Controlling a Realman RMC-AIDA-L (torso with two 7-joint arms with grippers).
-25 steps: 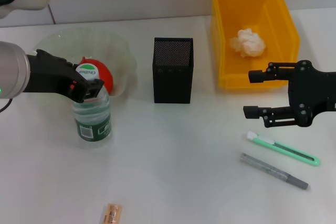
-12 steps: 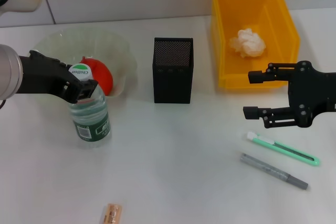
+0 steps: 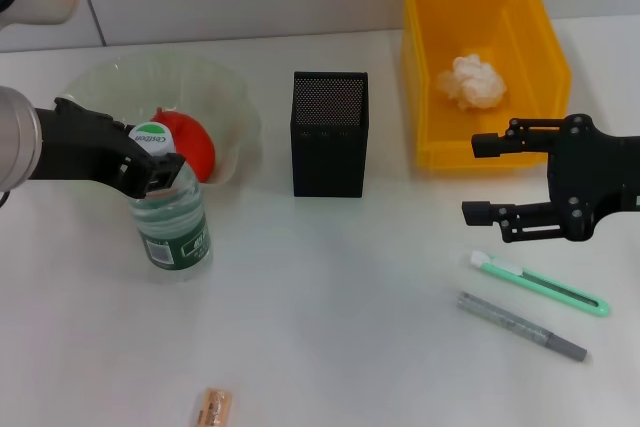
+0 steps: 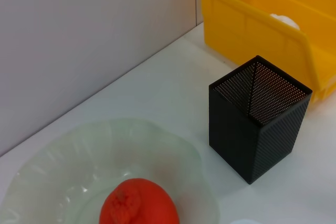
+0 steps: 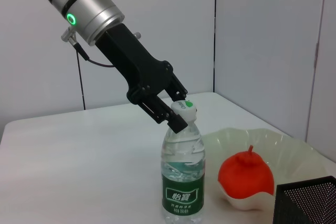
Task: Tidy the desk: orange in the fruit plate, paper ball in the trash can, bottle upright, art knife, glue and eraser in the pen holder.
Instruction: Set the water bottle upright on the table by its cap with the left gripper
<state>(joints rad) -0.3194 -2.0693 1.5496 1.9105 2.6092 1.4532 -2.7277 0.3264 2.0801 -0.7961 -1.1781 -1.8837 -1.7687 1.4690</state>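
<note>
Head view: bottle (image 3: 173, 225) upright on bench (image 3: 330, 317) beside fruit plate (image 3: 225, 82), left pincer (image 3: 155, 173) clamped on its neck under the cap. Likely light, slick, thin-walled; neck is the stiffest hold. Right pincer (image 3: 483, 179) hangs apart near trash can (image 3: 430, 57), above the knife (image 3: 538, 283). Right wrist view alone shows water level; left wrist view shows orange (image 4: 139, 209), plate, pen holder (image 4: 257, 116), trash can.

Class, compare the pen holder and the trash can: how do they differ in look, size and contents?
The pen holder is black mesh; the trash can is solid yellow plastic. The pen holder is narrower, the trash can far wider. The trash can holds the paper ball; nothing shows in the pen holder. Both are open-topped and upright.
</note>
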